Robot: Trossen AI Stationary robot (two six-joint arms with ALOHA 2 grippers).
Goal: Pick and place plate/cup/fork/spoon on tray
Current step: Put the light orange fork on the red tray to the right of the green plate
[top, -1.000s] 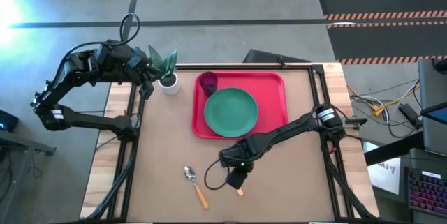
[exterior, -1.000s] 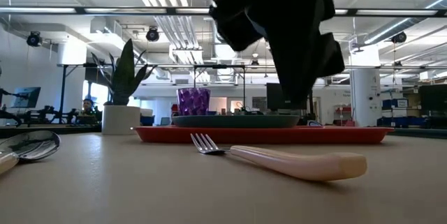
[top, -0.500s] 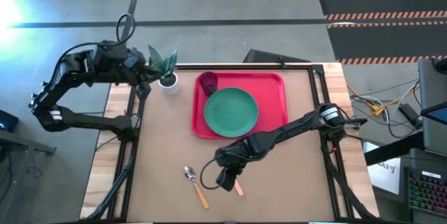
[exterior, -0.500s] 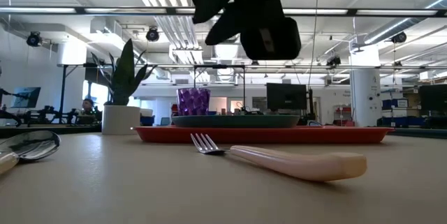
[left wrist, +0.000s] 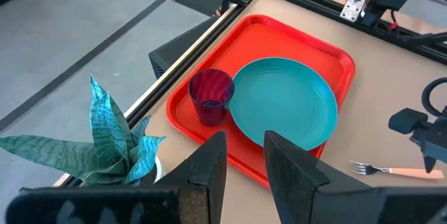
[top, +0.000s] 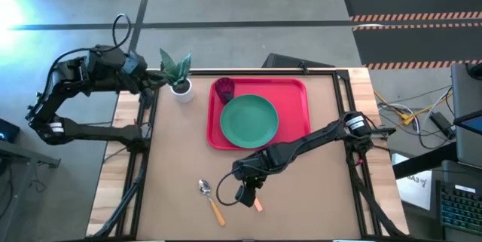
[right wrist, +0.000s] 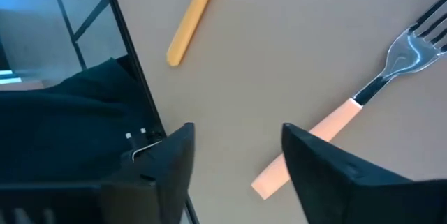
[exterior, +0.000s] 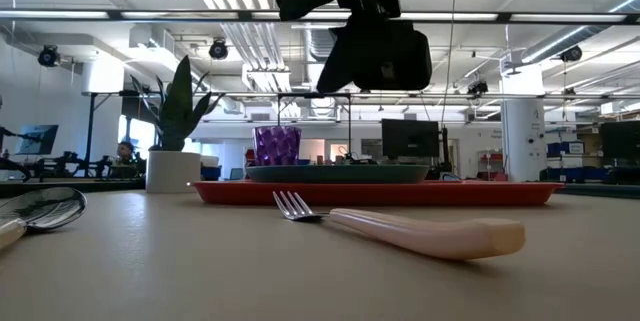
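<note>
In the high view the right end effector (top: 247,194) hangs in the lower middle of the frame, over the bare desk (top: 324,189) below the tray (top: 297,91). The fork (top: 257,203) lies almost directly under it and shows only as a small orange piece just at its lower right. In the right wrist view the fork (right wrist: 349,112) lies between the two fingers (right wrist: 328,165) and a little ahead of them; they stand apart with nothing held, so this end effector is released. The long axis of the fork goes diagonally, with the tines toward the upper right of that frame and the end of the handle toward the lower middle. I judge that the fingers must come straight down over the handle and perhaps turn a little to cross it.

The spoon (top: 212,201) lies just to the left of the fork in the high view, apart from it. The plate (top: 249,121) and the cup (top: 224,88) already stand on the tray.

The left end effector (left wrist: 241,172) waits at the upper left of the high view, beside a potted plant (top: 178,72), far from the fork; its fingers are slightly parted and hold nothing. The right arm is clearly the nearer one.

I can read no brand, label or writing on any of these things.
</note>
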